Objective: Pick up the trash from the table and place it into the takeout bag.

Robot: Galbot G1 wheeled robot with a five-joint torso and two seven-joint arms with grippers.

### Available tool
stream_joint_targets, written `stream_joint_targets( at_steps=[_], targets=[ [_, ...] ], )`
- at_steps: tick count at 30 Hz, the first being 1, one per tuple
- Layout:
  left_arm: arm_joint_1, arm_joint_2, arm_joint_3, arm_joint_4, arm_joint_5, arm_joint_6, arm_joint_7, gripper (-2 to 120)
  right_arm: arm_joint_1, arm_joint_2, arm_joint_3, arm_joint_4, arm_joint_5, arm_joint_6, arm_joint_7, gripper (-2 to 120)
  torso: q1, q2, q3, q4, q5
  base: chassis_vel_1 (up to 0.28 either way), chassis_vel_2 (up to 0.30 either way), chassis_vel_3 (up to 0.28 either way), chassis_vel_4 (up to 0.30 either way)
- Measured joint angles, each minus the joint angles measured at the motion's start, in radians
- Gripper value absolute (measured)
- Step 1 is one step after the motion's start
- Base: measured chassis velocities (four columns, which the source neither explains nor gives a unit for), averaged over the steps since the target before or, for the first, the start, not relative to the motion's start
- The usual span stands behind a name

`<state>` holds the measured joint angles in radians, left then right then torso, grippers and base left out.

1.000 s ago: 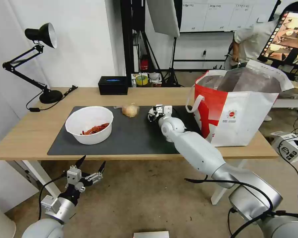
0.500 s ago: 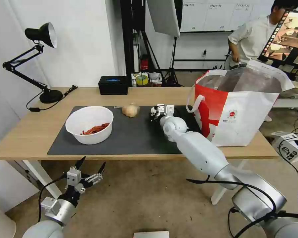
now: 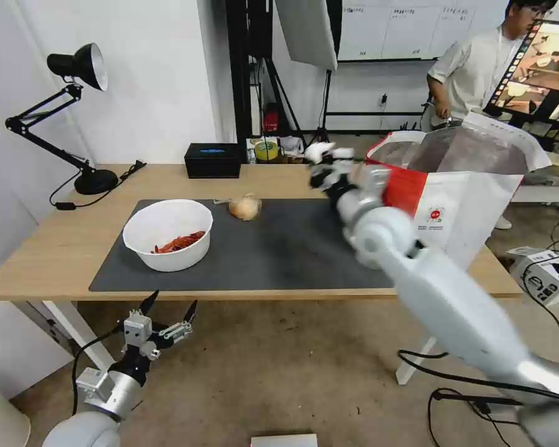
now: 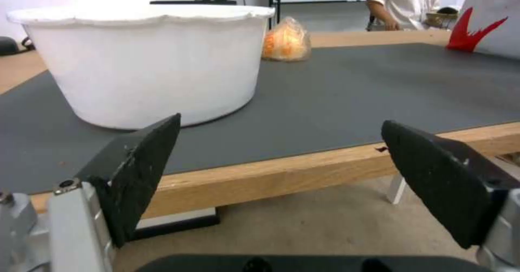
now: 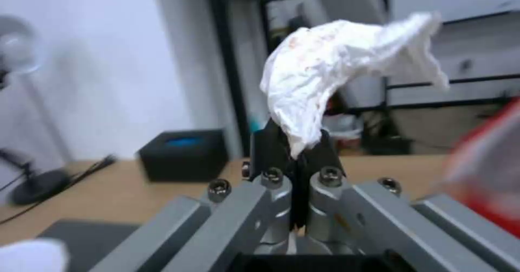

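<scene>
At upper centre of the head view, the right gripper (image 3: 326,162) holds the tissue (image 3: 318,151) just left of the bag (image 3: 471,205) rim; the left gripper (image 3: 167,313) is in front of the table (image 3: 56,248), fingers spread. Centre of the right wrist view: fingers (image 5: 317,152) pinch the tissue (image 5: 336,69), with the bag's red edge at far right.

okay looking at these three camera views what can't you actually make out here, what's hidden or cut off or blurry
- Inside of the takeout bag: head view, its walls and the raised right arm hide it.
- Right gripper and crumpled white tissue: motion-blurred in head view; the pinch is seen from the right wrist.
- Bowl contents: left wrist view, its wall hides them.
- Plastic-wrapped lump: what it holds is unclear.
- Left gripper: in front of the table's edge, fingers open.
</scene>
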<state>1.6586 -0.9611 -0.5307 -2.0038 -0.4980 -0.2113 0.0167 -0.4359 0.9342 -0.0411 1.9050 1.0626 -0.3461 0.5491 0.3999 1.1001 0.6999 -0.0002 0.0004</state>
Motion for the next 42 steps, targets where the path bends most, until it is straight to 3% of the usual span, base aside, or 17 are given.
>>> stream_joint_targets(
  at_steps=[5, 7, 10, 20, 26, 42],
  targets=[
    [0.004, 0.001, 0.004, -0.003, 0.001, 0.000, 0.000, 100, 0.021, -0.101, 0.096, 0.030, 0.069, -0.053, 0.100, 0, 0.000, 0.000, 0.000, 0.0001, -0.0002, 0.000, 0.000, 0.000, 0.000],
    [0.003, 0.002, 0.009, -0.007, 0.002, 0.001, 0.000, 100, 0.045, -0.143, 0.132, 0.004, 0.148, -0.087, 0.183, 0, 0.000, 0.000, 0.000, 0.0001, -0.0001, 0.000, 0.000, 0.000, 0.000],
    [0.003, 0.005, 0.011, -0.013, 0.003, 0.003, -0.001, 100, 0.067, -0.181, 0.148, -0.038, 0.208, -0.108, 0.226, 0, 0.000, 0.000, 0.000, 0.0001, 0.0000, 0.000, 0.000, 0.000, 0.000],
    [0.013, 0.010, 0.006, -0.031, 0.004, 0.004, -0.001, 100, 0.094, -0.235, 0.159, -0.109, 0.338, -0.188, 0.268, 0, 0.000, 0.000, 0.000, 0.0002, -0.0002, 0.000, 0.000, 0.000, 0.000],
    [0.029, 0.011, -0.008, -0.043, 0.005, 0.004, -0.002, 100, 0.131, -0.241, 0.140, -0.133, 0.416, -0.273, 0.331, 22, 0.000, 0.000, 0.000, 0.0002, -0.0002, 0.000, 0.000, 0.000, 0.000],
    [0.033, 0.008, -0.008, -0.064, 0.006, 0.020, -0.004, 100, 0.168, -0.243, 0.093, -0.151, 0.423, -0.341, 0.322, 78, 0.000, 0.000, 0.000, 0.0003, -0.0004, 0.000, 0.000, 0.000, 0.000]
  ],
)
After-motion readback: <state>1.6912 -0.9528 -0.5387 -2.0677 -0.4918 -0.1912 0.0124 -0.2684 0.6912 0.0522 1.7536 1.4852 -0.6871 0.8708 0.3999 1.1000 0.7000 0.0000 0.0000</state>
